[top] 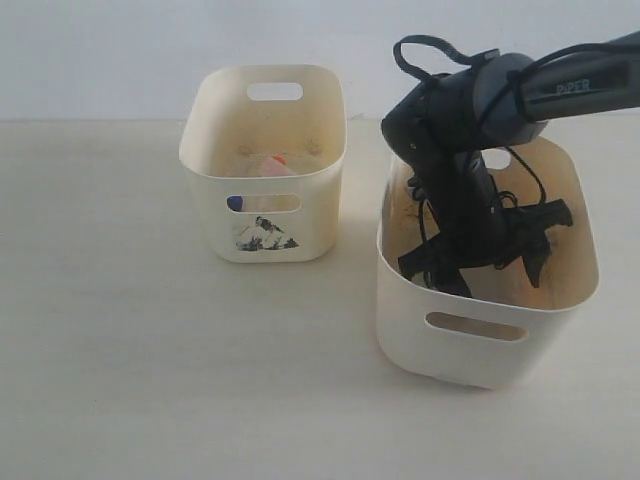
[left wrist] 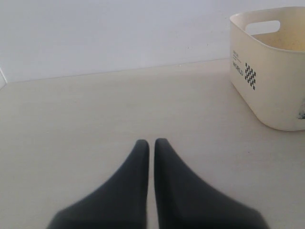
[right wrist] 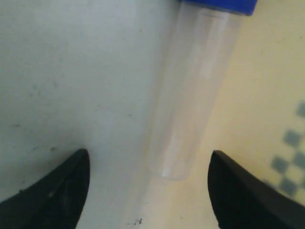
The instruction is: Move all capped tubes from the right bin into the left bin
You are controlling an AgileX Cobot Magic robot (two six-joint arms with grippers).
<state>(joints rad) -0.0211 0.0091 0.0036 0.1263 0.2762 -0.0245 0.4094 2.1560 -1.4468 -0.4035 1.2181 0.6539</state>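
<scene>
In the right wrist view a clear capped tube (right wrist: 193,95) with a dark-blue cap (right wrist: 220,5) lies on the floor of the right bin (top: 470,300). My right gripper (right wrist: 148,155) is open, and the tube's rounded end lies between its fingertips without touching them. The exterior view shows that gripper (top: 447,275) deep inside the right bin. The left bin (top: 320,215) holds an orange-red capped tube (top: 272,165), and a blue cap (top: 235,203) shows through its slot. My left gripper (left wrist: 151,142) is shut and empty over the bare table, apart from the left bin (left wrist: 271,81).
The two bins stand side by side on a pale table (top: 150,350) with a gap between them. The right arm (top: 520,95) and its cables hang over the right bin's rim. A checkered mark (right wrist: 288,162) shows on that bin's inner wall.
</scene>
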